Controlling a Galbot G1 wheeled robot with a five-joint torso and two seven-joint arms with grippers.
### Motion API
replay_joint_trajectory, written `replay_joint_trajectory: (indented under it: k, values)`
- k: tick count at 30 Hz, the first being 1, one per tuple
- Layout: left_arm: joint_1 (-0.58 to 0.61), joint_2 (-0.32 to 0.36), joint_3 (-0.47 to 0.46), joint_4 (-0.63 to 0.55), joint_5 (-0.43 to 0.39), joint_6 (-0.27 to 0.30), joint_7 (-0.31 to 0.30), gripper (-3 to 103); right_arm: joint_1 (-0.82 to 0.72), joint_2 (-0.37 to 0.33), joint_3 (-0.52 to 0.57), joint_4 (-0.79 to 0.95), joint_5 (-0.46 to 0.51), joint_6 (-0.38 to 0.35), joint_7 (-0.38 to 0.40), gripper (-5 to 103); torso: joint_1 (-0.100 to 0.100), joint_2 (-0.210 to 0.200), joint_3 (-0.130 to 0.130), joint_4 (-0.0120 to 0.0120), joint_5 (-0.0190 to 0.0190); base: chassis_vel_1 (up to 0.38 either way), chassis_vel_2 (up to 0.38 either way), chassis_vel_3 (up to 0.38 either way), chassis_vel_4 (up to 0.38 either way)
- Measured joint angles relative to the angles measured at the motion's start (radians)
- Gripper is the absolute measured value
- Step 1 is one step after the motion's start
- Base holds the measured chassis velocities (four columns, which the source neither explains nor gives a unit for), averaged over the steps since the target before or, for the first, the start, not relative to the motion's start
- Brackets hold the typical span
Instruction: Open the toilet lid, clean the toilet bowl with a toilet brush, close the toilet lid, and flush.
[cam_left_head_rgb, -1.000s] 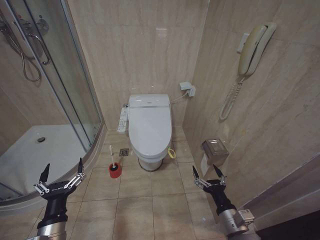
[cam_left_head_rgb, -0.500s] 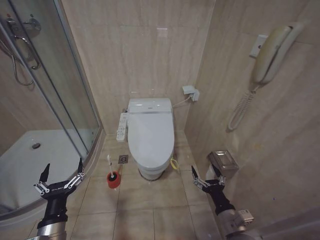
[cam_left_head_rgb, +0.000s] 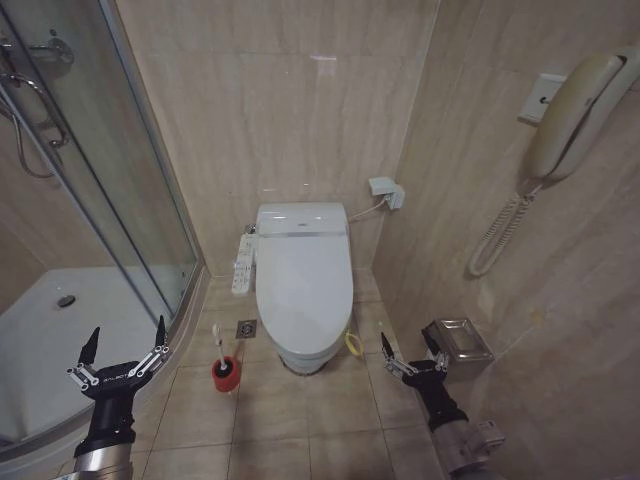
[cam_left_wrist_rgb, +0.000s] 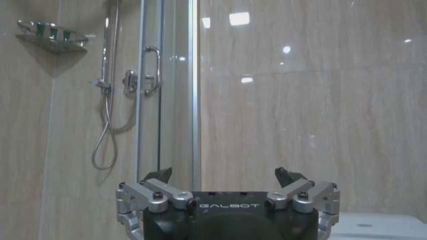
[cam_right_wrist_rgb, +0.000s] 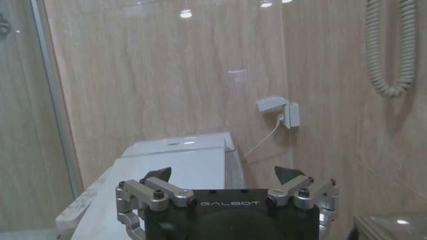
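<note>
The white toilet lid (cam_left_head_rgb: 303, 285) lies shut over the toilet bowl, which is hidden under it, against the back wall; a yellow-green loop (cam_left_head_rgb: 353, 343) hangs at its front right edge. The lid (cam_right_wrist_rgb: 170, 175) also fills the lower middle of the right wrist view. The toilet brush (cam_left_head_rgb: 219, 338) stands with its thin white handle up in a red cup holder (cam_left_head_rgb: 226, 373) on the floor left of the toilet. My left gripper (cam_left_head_rgb: 124, 342) is open at the lower left, facing the shower glass (cam_left_wrist_rgb: 167, 90). My right gripper (cam_left_head_rgb: 407, 346) is open at the lower right, beside the toilet's front.
A glass shower enclosure (cam_left_head_rgb: 90, 200) with a curved base fills the left. On the right wall hang a phone (cam_left_head_rgb: 575, 110) with coiled cord and a metal paper holder (cam_left_head_rgb: 457, 343). A remote panel (cam_left_head_rgb: 242, 264) sits at the toilet's left side. Tiled floor (cam_left_head_rgb: 300, 420) lies before me.
The whole head view has shifted: the toilet and wall look nearer and the phone and paper holder slid right and down, so the camera moved forward. Both grippers stay open in the same pose.
</note>
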Motion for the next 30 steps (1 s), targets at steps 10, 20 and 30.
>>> replay_joint_trajectory:
  k: [10,20,30]
  values:
    - [0.000,0.000,0.000,0.000,0.000,0.000,0.000,100,-0.001,-0.008,0.001,-0.005,0.000,0.003,-0.020,100,0.000,0.000,0.000,0.0002,0.0000,-0.122,0.132,0.132,-0.118]
    - [0.000,0.000,0.000,0.000,0.000,0.000,0.000,100,-0.005,0.006,-0.029,-0.105,0.004,0.054,-0.062,100,0.000,0.000,0.000,0.0000,0.0000,-0.046,0.044,0.032,-0.048]
    - [0.000,0.000,0.000,0.000,0.000,0.000,0.000,100,0.081,0.046,-0.073,-0.460,-0.096,0.165,-0.059,100,0.000,0.000,0.000,-0.0001,0.0000,0.000,0.000,0.000,0.000]
